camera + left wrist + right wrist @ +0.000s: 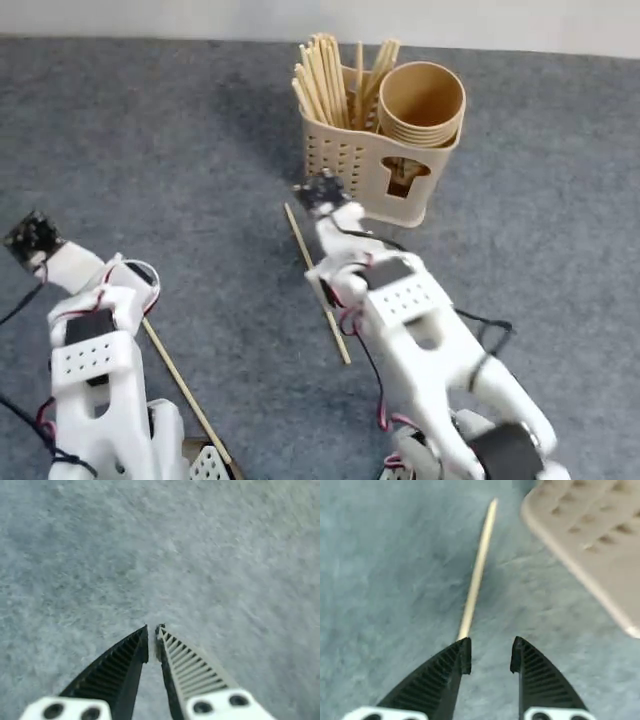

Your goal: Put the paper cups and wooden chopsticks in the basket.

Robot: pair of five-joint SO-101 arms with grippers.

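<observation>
A beige slotted basket [385, 175] stands at the far middle of the grey carpet. It holds several wooden chopsticks [330, 75] upright and a stack of paper cups [422, 100]. One loose chopstick [318, 285] lies on the carpet in front of the basket, partly under the right arm [420, 320]. In the right wrist view my right gripper [490, 650] is open just above the carpet, and that chopstick [477, 570] runs away from one fingertip [464, 652]; nothing is between the fingers. The basket's corner [585, 535] is close by. My left gripper [152, 630] is shut and empty over bare carpet.
A second loose chopstick [185, 390] lies slantwise on the carpet beside the left arm [90, 340] at the near left. Open carpet stretches to the far left and to the right of the basket.
</observation>
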